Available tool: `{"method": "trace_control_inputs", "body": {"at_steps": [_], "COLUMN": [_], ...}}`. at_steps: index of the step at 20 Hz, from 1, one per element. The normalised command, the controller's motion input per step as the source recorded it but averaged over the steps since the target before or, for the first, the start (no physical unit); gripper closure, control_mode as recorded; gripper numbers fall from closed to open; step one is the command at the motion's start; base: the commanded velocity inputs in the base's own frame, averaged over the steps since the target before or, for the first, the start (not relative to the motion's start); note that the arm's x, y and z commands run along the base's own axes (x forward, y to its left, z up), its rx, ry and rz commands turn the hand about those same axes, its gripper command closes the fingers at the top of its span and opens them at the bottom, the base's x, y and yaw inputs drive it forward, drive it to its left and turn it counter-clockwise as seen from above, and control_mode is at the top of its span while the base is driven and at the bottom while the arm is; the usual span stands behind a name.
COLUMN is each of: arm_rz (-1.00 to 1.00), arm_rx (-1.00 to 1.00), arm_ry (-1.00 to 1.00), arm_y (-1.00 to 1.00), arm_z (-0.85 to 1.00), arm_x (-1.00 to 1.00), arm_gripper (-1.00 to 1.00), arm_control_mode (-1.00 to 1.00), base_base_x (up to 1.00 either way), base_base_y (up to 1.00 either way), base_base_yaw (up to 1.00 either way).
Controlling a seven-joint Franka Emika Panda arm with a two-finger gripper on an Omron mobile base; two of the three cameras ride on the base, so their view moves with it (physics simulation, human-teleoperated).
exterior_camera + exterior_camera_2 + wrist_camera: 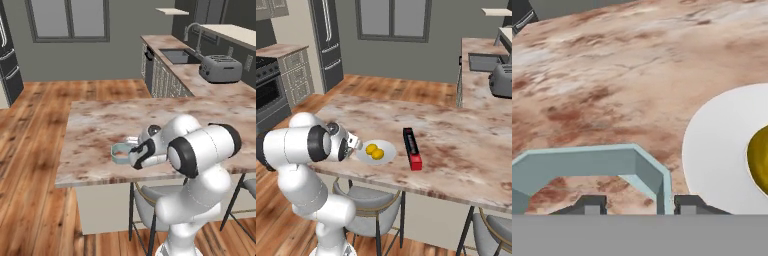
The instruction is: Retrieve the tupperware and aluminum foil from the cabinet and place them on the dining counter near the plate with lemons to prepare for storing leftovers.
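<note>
The pale blue-grey tupperware (120,152) (587,162) rests on the marbled dining counter (100,125) (456,150) near its front edge, just left of the white plate (387,148) (717,150). Two lemons (375,151) (759,160) lie on the plate. To the plate's right lies the black aluminum foil box (412,147), red end toward the front. My gripper (134,155) (356,145) (639,205) hovers low over the tub's near right corner. Its fingertips stand apart, one on each side of the tub's wall, so it is open.
Grey stools (150,200) (371,205) stand under the counter's front edge. A toaster (220,67) and a sink (177,55) occupy the worktop behind. A dark fridge (326,40) and a stove (271,95) stand on the far left.
</note>
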Motion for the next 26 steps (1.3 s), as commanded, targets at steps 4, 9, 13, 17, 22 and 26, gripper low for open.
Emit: {"method": "trace_control_inputs", "body": {"at_steps": [4, 9, 13, 17, 22, 26], "arm_rz": [0.0, 0.02, 0.02, 0.03, 0.03, 0.07], "arm_rx": [0.0, 0.0, 0.0, 0.0, 0.0, -0.1], "arm_ry": [-0.12, -0.12, -0.02, -0.02, -0.08, 0.0], "arm_y": [-0.03, -0.14, -0.35, -0.45, -0.36, -0.24], "arm_z": [0.7, 0.84, 0.81, 0.57, 0.68, 0.78], "arm_x": [0.0, -0.08, -0.35, -0.78, -1.0, -1.0], "arm_gripper": [-1.0, -1.0, -1.0, -1.0, -1.0, -1.0], "arm_control_mode": [-1.0, -1.0, -1.0, -1.0, -1.0, -1.0], "base_base_x": [0.0, 0.0, 0.0, 0.0, 0.0, 0.0], "base_base_y": [0.0, 0.0, 0.0, 0.0, 0.0, 0.0], "base_base_yaw": [0.0, 0.0, 0.0, 0.0, 0.0, 0.0]}}
